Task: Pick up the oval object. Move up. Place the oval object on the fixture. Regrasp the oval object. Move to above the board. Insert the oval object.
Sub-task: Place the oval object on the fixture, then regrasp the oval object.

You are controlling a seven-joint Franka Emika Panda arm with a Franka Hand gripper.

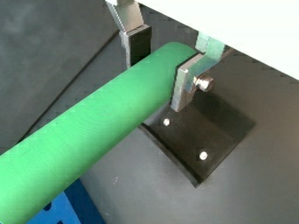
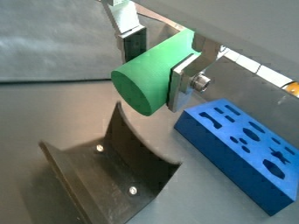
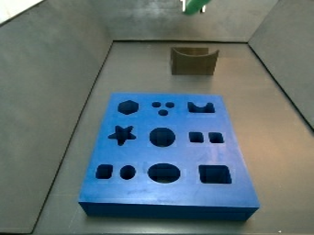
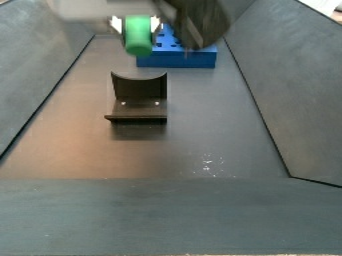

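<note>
**Peg aloft over the fixture**

Pinching the oval object (image 2: 156,80) between its silver plates, the gripper (image 2: 158,54) hangs in the air with its fingers (image 1: 191,77) pressed against the green peg's sides, near one end. Most of the peg's length juts out free of the grip. Below it in both wrist views sits the fixture (image 2: 111,171), its base plate flat on the dark floor; in a side view the peg (image 4: 135,33) floats above and just behind the notched block (image 4: 136,99). The board (image 3: 167,153) lies well apart from the fixture (image 3: 193,60).

My worry is the overhang: with so much peg cantilevered, a bump against the fixture's upright on descent could twist it in the pads, so it lands askew or rolls off.
</note>
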